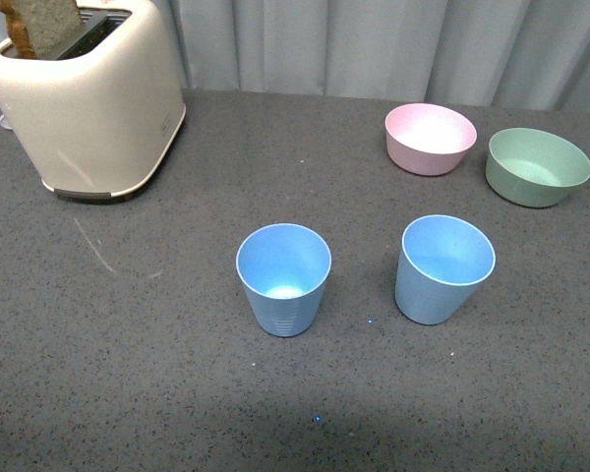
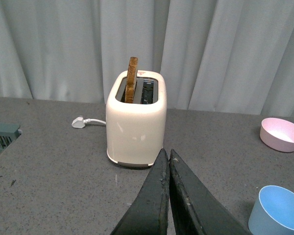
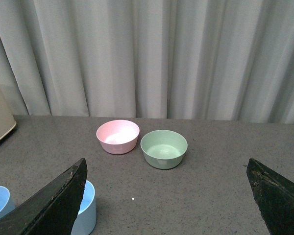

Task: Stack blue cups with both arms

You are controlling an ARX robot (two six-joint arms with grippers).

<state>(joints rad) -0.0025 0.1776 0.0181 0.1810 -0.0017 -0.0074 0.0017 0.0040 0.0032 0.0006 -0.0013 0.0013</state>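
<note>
**Blue cups point(image 1: 283, 278) point(image 1: 442, 267) sit mouths-up, apart on the desk point(image 1: 128, 393), ready for nesting.**
Left jaws pressed together; right jaws spread, empty.

Blue cup point(image 2: 278, 211) partly outside left wrist view

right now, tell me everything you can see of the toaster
The toaster is a cream two-slot model with a glossy, plastic-looking shell and a darker metallic band at the base. It stands upright on the grey speckled countertop at the far left. A slice of brown bread sticks up from one slot; the other is empty. Its white cord ends in a plug lying loose on the countertop.
</note>
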